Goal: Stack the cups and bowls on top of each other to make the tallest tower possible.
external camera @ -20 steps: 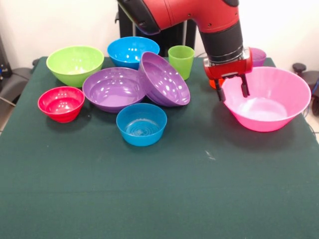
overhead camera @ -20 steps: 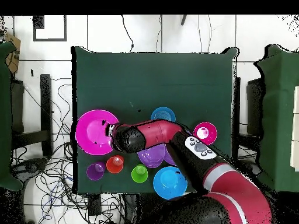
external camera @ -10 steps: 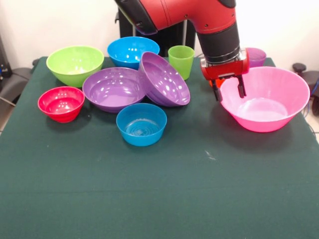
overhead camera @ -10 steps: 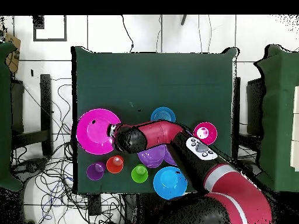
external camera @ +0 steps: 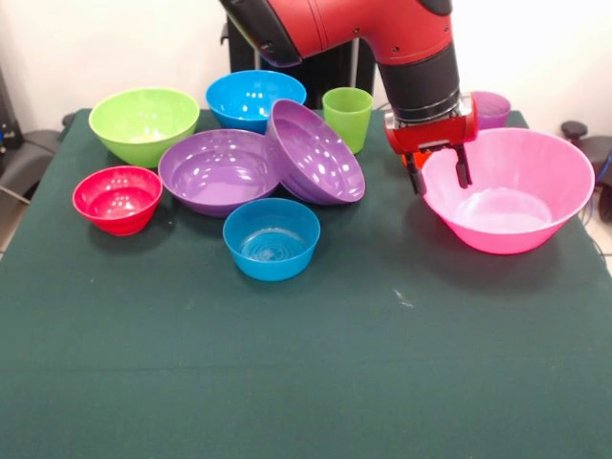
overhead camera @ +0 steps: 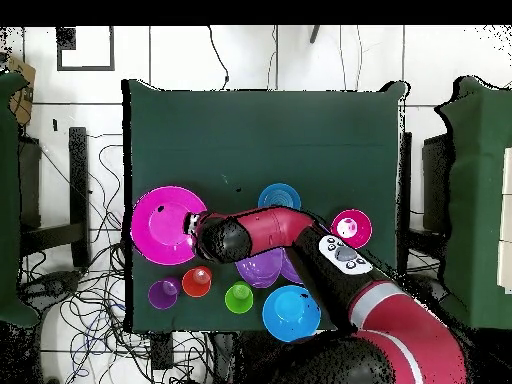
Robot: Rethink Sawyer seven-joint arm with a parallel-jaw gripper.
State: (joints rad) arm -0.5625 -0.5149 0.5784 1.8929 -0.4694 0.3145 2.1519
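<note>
Gripper: the gripper (external camera: 439,176) hangs from the red arm (external camera: 382,33) at the near-left rim of the pink bowl (external camera: 521,206), its two fingers spread, one outside the wall and one inside; it does not look clamped yet.
Pink bowl: sits alone on the right of the green table (external camera: 306,363); nothing is stacked in it.
Other bowls: the lime bowl (external camera: 143,122), two blue bowls (external camera: 254,96) (external camera: 272,237), the red bowl (external camera: 118,198) and two purple bowls cluster on the left; one purple bowl (external camera: 220,170) lies flat, the other (external camera: 316,151) leans tilted against it.
Cups: the green cup (external camera: 347,117) stands behind the tilted bowl; the purple cup (external camera: 492,108) shows behind the pink bowl; the orange cup (overhead camera: 197,281) is clear only from overhead.
Handling: the bowl looks light, stiff and glossy, so likely slippery; its thin flared wall probably suits a pinch across the rim.
Risk: held at one edge, a wide bowl may tip or slide out.
</note>
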